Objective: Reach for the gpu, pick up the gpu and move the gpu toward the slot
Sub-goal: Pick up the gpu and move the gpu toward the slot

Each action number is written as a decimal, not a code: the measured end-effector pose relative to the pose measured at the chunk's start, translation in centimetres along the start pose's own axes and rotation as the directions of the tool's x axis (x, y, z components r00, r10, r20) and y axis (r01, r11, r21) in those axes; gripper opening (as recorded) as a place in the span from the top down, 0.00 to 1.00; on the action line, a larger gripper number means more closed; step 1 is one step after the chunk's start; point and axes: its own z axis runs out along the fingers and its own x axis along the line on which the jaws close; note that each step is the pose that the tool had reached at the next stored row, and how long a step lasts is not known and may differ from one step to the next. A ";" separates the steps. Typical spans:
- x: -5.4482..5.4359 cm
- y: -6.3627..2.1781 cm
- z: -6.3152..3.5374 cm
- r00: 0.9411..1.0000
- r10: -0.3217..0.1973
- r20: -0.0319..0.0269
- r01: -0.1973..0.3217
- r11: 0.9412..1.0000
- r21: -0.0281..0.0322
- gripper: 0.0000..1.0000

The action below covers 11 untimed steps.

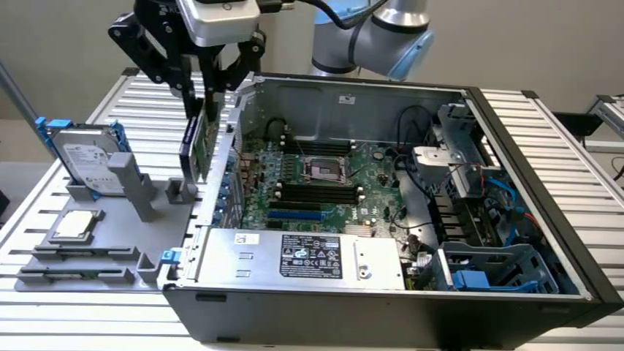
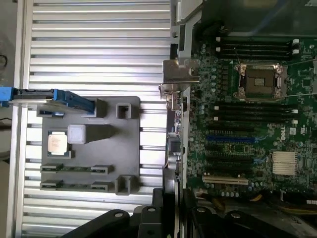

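Fingers of the gripper (image 1: 207, 91) are closed on the gpu (image 1: 192, 150), holding the card edge-on above the case wall (image 1: 222, 172), at 9 o'clock from the motherboard (image 1: 322, 186) in the exterior view. Carrying it well likely means keeping the card upright and level while clearing that wall. The wrist view shows its silver bracket (image 2: 177, 79). Which slot is meant cannot be told. The grey fixture (image 1: 98, 234) on the bench (image 1: 58, 307) keeps 1 hard drive (image 1: 88, 159).

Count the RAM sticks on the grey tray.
2: one RAM stick racked next to the CPU chip, the second stick in the outermost rack beyond it. None looks hidden.
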 end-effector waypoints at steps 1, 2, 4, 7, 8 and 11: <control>-0.4 0.01 -0.02 1.000 0.000 0.000 0.000 1.000 -0.002 0.74; -0.9 0.03 -0.06 1.000 0.000 0.000 0.000 1.000 -0.004 0.74; -1.8 0.06 -0.11 1.000 0.000 0.000 0.000 1.000 -0.008 0.74; -3.2 0.12 -0.19 1.000 -0.001 -0.001 0.001 1.000 -0.012 0.74; -3.6 0.15 -0.21 1.000 -0.001 -0.001 0.001 1.000 -0.013 0.74; -5.0 0.25 -0.28 1.000 -0.001 -0.001 0.001 1.000 -0.016 0.74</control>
